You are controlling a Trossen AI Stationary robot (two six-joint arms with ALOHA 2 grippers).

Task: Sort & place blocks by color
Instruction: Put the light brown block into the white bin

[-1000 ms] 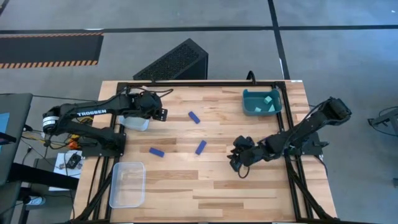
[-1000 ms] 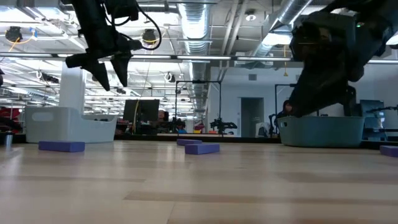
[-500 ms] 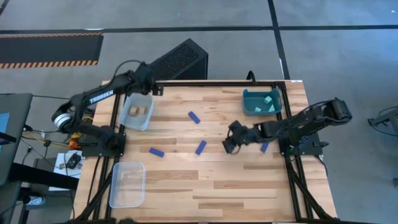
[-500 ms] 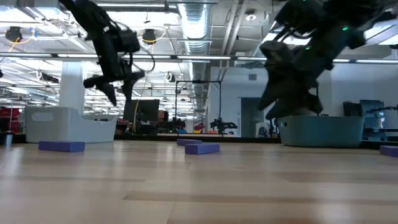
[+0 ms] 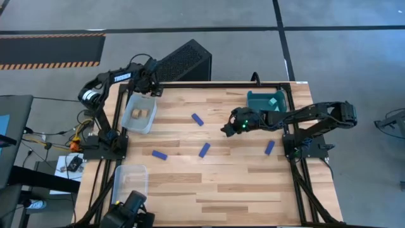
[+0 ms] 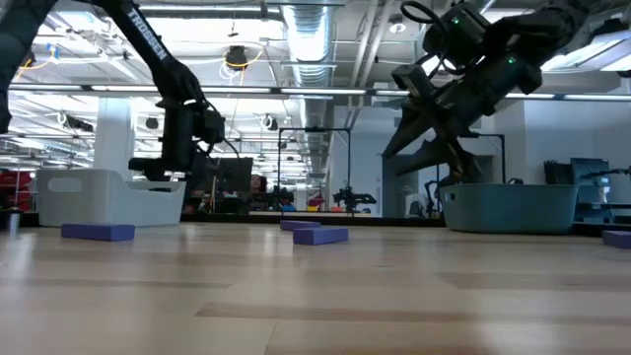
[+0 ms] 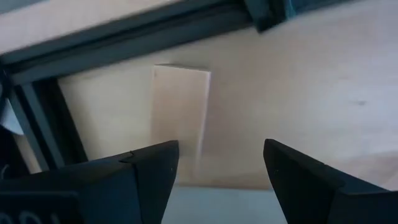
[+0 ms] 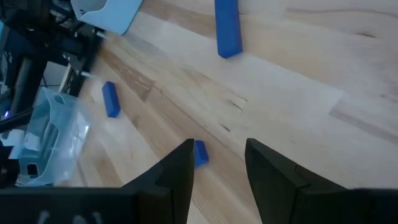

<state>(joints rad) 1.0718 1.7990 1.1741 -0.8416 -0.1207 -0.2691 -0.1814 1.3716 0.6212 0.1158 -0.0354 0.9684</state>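
Observation:
Several dark blue bars lie flat on the wooden table: one [image 5: 198, 119] toward the far side, one [image 5: 204, 149] mid-table, one [image 5: 159, 154] to its left, one [image 5: 269, 147] near the right edge. Cyan cubes [image 5: 273, 101] sit in the teal bin [image 5: 255, 107], and tan pieces [image 5: 140, 114] in the grey bin [image 5: 147, 124]. My right gripper [image 5: 224, 128] is open and empty, reaching over mid-table above and right of the middle bar [image 8: 200, 152]. My left gripper [image 5: 154, 88] hangs open and empty over the far-left corner [image 7: 221, 149].
A clear bin [image 5: 130, 183] stands at the near-left corner. A black slanted box [image 5: 180, 60] sits beyond the far edge, and a dark object [image 5: 133, 212] at the near-left edge. Bare wood lies across the near half of the table [image 5: 240, 190].
My right gripper has swung from the near-right part of the table toward the far and left, ending over mid-table; its arm has moved off the bar near the right edge, which now shows. My left gripper has moved from over the grey bin to the far-left corner, uncovering the tan pieces.

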